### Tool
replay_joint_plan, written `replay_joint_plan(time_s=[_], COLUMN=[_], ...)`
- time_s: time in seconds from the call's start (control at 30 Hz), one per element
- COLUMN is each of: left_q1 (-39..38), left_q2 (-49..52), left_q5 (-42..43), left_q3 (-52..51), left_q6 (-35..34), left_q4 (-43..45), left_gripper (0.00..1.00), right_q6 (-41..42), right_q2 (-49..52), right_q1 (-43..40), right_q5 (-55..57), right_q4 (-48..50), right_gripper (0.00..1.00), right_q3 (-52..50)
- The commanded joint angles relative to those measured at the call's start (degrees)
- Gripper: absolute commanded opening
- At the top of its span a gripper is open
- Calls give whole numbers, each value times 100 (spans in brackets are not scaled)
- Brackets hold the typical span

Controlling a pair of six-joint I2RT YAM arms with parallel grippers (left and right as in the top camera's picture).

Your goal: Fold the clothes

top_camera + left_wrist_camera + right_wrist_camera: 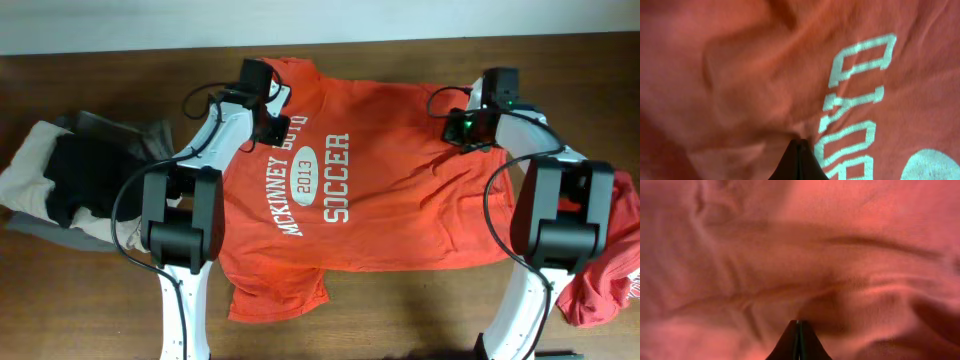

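Lying spread print-up across the worktop (400, 310) is the orange-red T-shirt (390, 200). The left hand (800, 143) is pinched closed on its fabric beside the white lettering, and the right hand (799, 323) is clamped on cloth near the far edge. Another red garment (610, 290) sits rightward.

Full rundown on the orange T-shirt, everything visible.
The T-shirt is soft orange-red knit, with the white print "McKinney Boyd 2013 Soccer" face up. It lies spread on the wooden table, mildly wrinkled, one sleeve toward the near edge. The left claw is shut on a raised fold beside "Boyd". The right claw is shut on plain cloth near the far right corner.
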Motion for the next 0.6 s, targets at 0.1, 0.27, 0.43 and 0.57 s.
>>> replay_joint_plan(time_s=[0.1, 0.27, 0.43, 0.57], left_q1=[24, 52, 105, 195], left_q2=[321, 422, 428, 426], left_q5=[-310, -721, -1080, -1132], left_q3=[46, 46, 46, 74], left_q6=[-22, -326, -627, -621], left_q4=[74, 151, 514, 656], left_gripper=[0, 0, 0, 0], right_q6=[275, 487, 527, 323], right_q2=[522, 848, 887, 850], right_q1=[-13, -15, -20, -42], right_q5=[138, 376, 345, 131], right_q4=[461, 1023, 1543, 1423], right_gripper=[4, 4, 4, 4], right_q3=[17, 17, 48, 295])
